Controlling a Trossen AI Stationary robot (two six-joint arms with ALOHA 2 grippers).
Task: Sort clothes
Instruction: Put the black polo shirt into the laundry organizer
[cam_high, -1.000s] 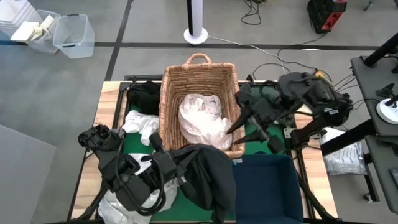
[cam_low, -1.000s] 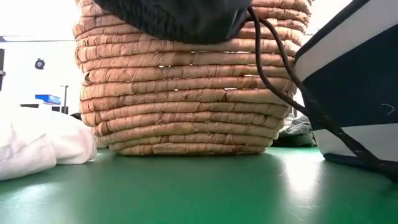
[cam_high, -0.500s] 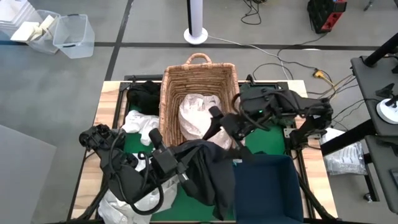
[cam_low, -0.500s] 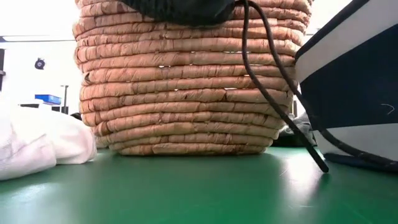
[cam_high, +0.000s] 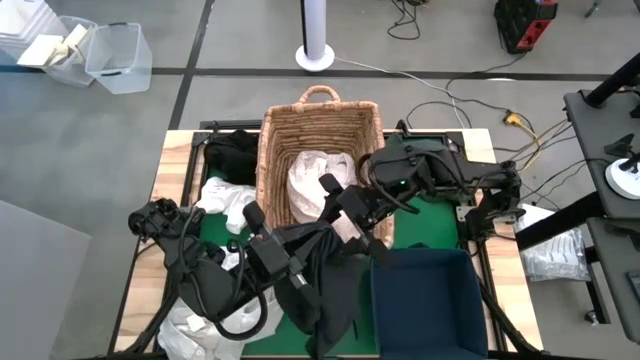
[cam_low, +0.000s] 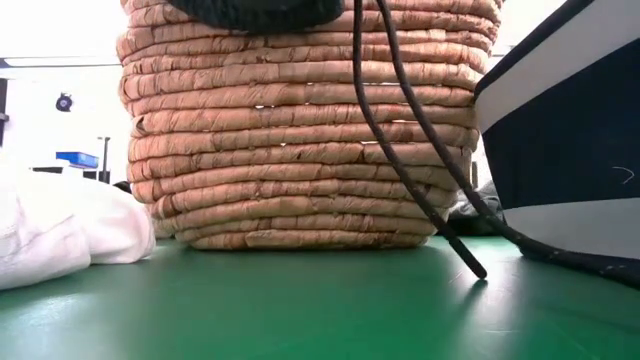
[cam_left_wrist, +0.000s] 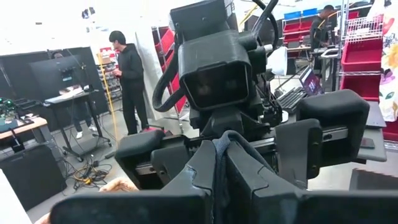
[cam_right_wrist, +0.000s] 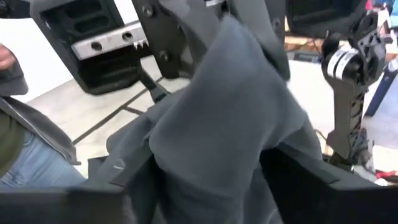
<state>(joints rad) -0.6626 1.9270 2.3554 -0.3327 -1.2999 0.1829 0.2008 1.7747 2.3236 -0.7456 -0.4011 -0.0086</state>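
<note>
Dark garment (cam_high: 325, 285) hangs lengthwise — pinched by left gripper (cam_high: 300, 262), drawstrings trailing down.

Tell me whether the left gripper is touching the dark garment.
Touching. In the left wrist view, the left gripper is shut on a fold of the dark garment.

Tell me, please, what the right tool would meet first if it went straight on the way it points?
Most likely the dark garment the left tool holds up; the right tool points straight at it, already at the cloth.
</note>
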